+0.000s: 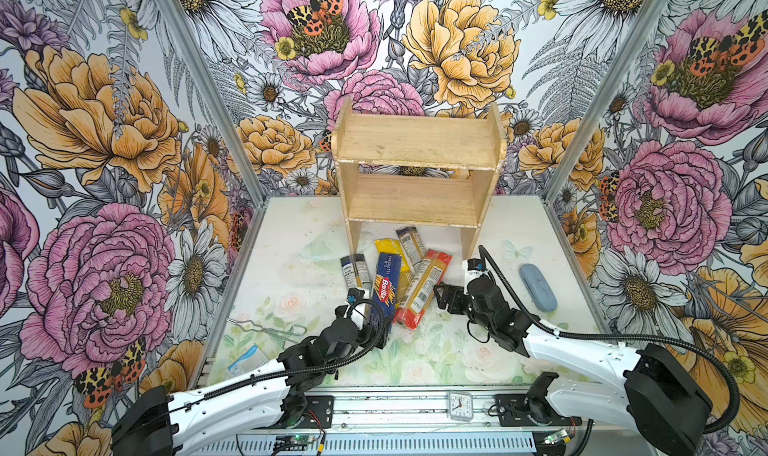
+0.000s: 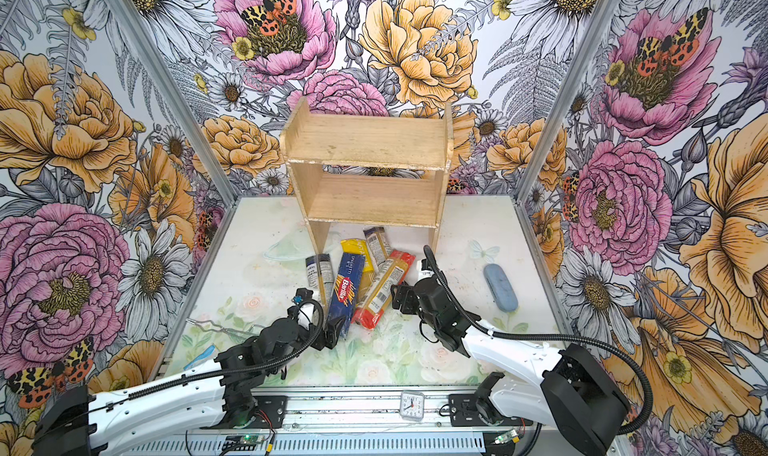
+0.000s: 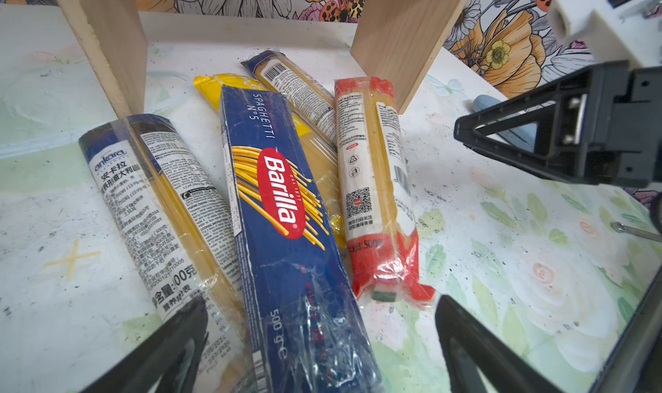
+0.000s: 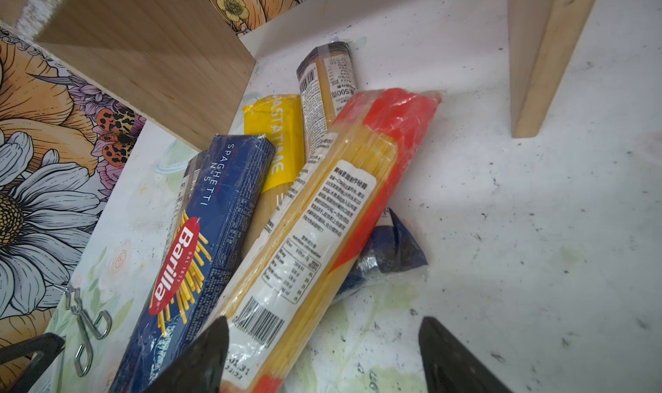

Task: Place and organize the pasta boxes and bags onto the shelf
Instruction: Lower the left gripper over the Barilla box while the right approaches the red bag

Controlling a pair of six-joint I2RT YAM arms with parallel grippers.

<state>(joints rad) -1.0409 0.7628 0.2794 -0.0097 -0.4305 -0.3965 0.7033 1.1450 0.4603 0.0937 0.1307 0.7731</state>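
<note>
The light-wood shelf [image 1: 415, 163] stands at the back with both tiers bare. Five pasta packs lie on the table before its legs: the blue Barilla box [image 1: 386, 292], a red-ended bag [image 1: 422, 287], a yellow-ended bag [image 1: 388, 248] and two dark-ended bags [image 1: 355, 269] [image 1: 409, 242]. My left gripper [image 3: 318, 355] is open, its fingers on either side of the Barilla box's [image 3: 279, 212] near end. My right gripper [image 4: 322, 359] is open beside the red-ended bag [image 4: 322, 230], whose near end lies against one finger.
A grey-blue oval object [image 1: 538, 287] lies at the right. Wire tongs [image 1: 270, 329] and a white-blue packet [image 1: 247, 360] lie near the front left. A small clock [image 1: 459, 406] sits on the front rail. The shelf legs stand close behind the packs.
</note>
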